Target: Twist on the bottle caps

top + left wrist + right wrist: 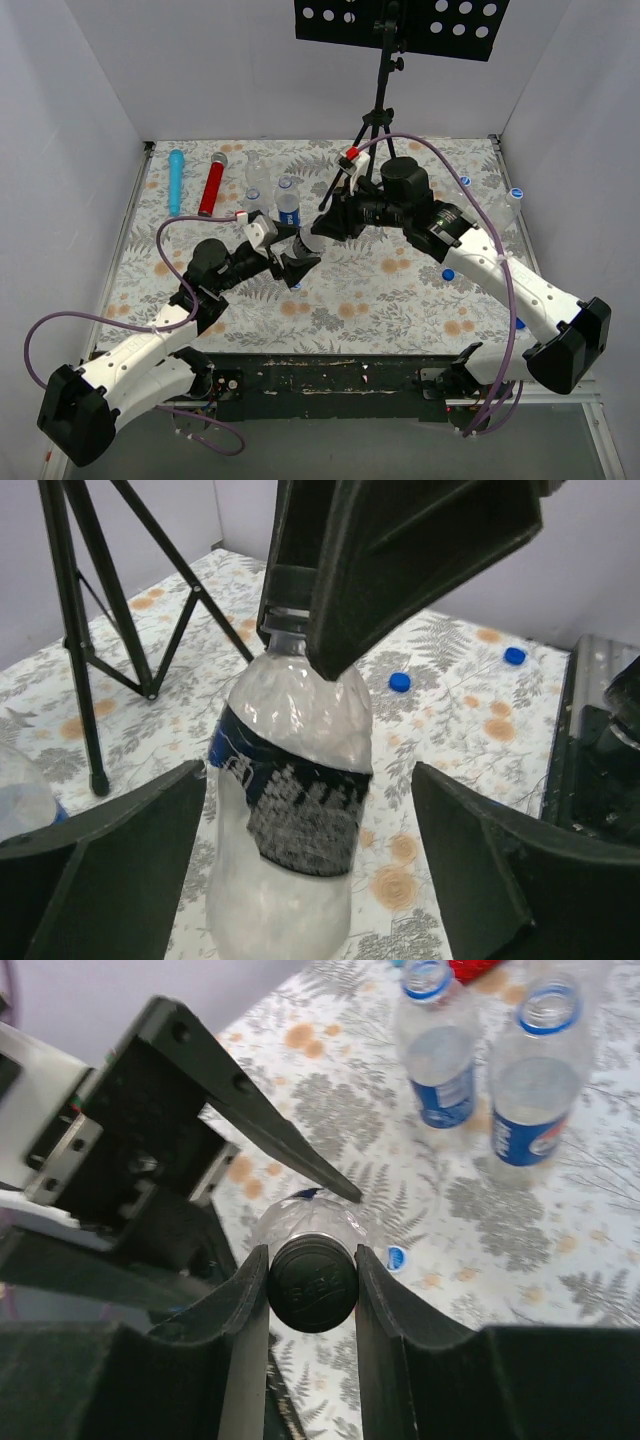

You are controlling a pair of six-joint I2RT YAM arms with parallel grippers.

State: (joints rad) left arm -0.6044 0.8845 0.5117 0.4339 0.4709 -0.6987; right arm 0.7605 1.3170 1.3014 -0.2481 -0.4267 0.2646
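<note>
A clear plastic bottle (290, 820) with a blue label is held above the mat between the two arms (303, 243). My right gripper (312, 1260) reaches down over its neck and is shut on the black bottle cap (312, 1285), which sits on the bottle's mouth. My left gripper (308, 780) is open around the bottle's body, with a gap at the right finger (480, 870). Loose blue bottle caps lie on the mat (400, 681) (515, 656) (397, 1257).
Two open bottles (437, 1060) (535, 1080) stand behind the held one. A blue cylinder (176, 180) and a red cylinder (212, 185) lie at the back left. A black tripod (378, 110) stands at the back. More blue caps (448, 273) (517, 192) lie on the right.
</note>
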